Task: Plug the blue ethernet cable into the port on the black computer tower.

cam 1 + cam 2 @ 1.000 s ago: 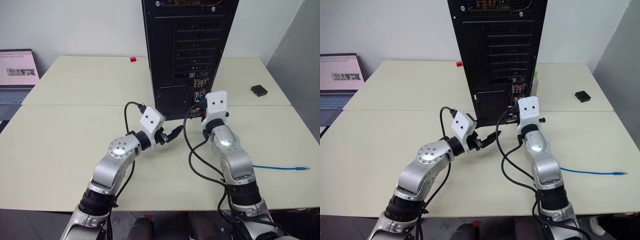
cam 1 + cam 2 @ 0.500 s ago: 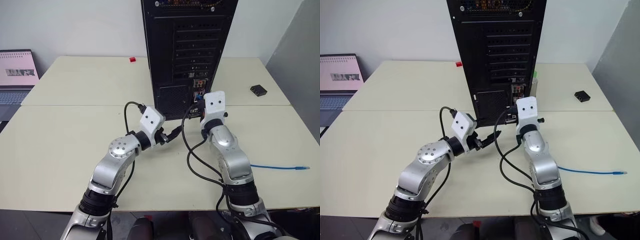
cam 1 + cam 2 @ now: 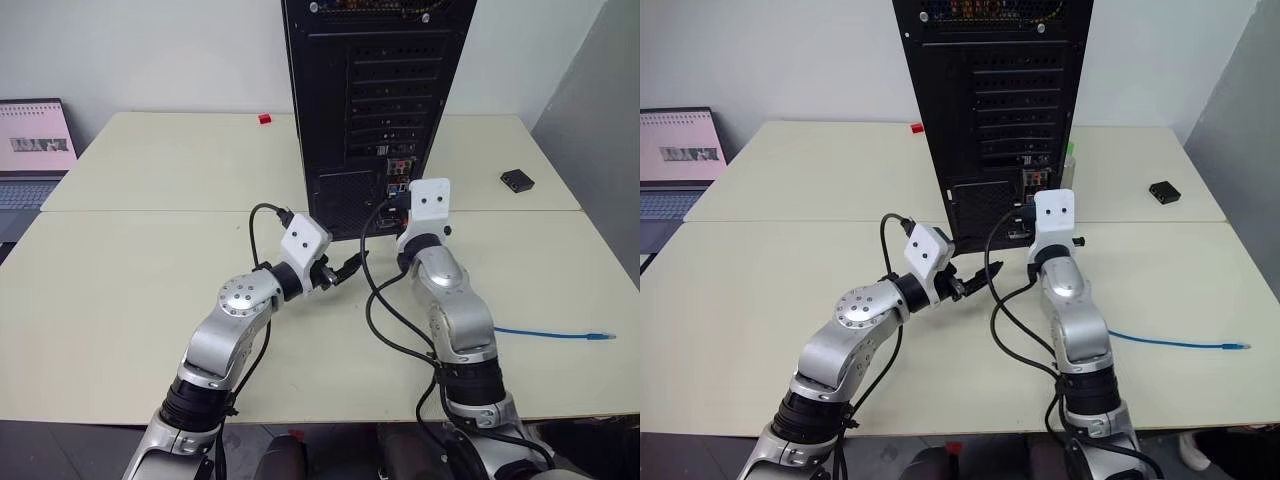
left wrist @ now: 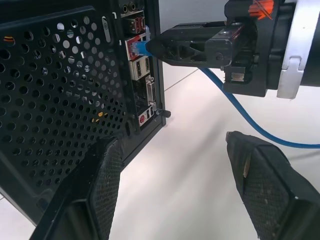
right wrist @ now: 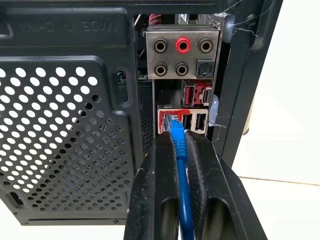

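I see the right gripper (image 5: pixel 178 142) with its two fingers pressed together on the blue ethernet cable (image 5: pixel 181 165), just behind the plug. The plug end sits at the red-framed port (image 5: pixel 167 122) in the connector strip of the black computer tower (image 3: pixel 375 100); I cannot tell if it is fully inside or only touching the opening. In the left wrist view the same fingers reach level to the strip, and the cable hangs down behind them. The rest of the cable lies on the table (image 3: pixel 120 290) to the right of the right arm, its far plug (image 3: pixel 600 336) near the table edge. The left gripper (image 4: pixel 175 165) holds nothing, its fingers (image 4: pixel 102 185) wide apart, just beside the lower vent grille of the tower. A small black box (image 3: pixel 517 180) rests further to the right, well apart.
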You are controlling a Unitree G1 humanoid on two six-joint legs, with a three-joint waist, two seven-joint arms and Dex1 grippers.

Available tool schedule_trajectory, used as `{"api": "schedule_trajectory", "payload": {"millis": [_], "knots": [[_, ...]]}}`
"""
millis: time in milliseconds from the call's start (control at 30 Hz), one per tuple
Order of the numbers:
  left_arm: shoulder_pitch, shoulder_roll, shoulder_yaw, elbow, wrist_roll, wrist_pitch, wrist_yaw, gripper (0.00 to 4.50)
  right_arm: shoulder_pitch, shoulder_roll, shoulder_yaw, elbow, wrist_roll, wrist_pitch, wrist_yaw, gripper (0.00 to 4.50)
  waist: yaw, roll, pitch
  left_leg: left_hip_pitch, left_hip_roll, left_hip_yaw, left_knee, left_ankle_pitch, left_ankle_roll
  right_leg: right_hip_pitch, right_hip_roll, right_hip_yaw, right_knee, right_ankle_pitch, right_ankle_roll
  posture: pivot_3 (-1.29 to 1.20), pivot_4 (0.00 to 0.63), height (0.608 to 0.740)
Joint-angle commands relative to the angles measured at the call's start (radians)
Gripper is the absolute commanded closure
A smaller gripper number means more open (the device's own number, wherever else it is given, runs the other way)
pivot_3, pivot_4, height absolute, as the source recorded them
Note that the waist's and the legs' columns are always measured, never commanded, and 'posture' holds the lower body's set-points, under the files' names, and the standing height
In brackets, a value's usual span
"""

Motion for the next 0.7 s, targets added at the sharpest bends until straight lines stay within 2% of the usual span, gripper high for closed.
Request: {"api": "schedule_trajectory", "payload": {"millis": [33,333,700], "knots": [[-0.005,-0.006,0.014,-0.023,0.003,-0.026,-0.004,1.09,-0.024,0.016,-0.022,-0.006,0.012,0.006,-0.020,4.50,0.000,0.000,0.000,0.000,0.000,0.000,0.000,0.000,0.000,0.000,0.000,0.000,0.000,0.000,0.000,0.00,0.150,0.740],[0.000,-0.007,0.028,-0.019,0.009,-0.013,0.012,1.09,-0.063,0.063,-0.035,0.045,0.023,-0.003,-0.041,4.50,-0.001,0.000,0.000,0.000,0.000,0.000,0.000,0.000,0.000,0.000,0.000,0.000,0.000,0.000,0.000,0.00,0.150,0.740],[-0.002,-0.011,0.043,-0.006,0.012,-0.011,0.023,1.09,-0.068,0.028,-0.015,0.081,0.030,-0.024,-0.004,4.50,-0.005,0.000,0.000,0.001,0.000,0.001,0.000,0.000,0.000,0.000,0.001,0.002,0.001,0.000,0.000,0.00,0.150,0.740]]}}
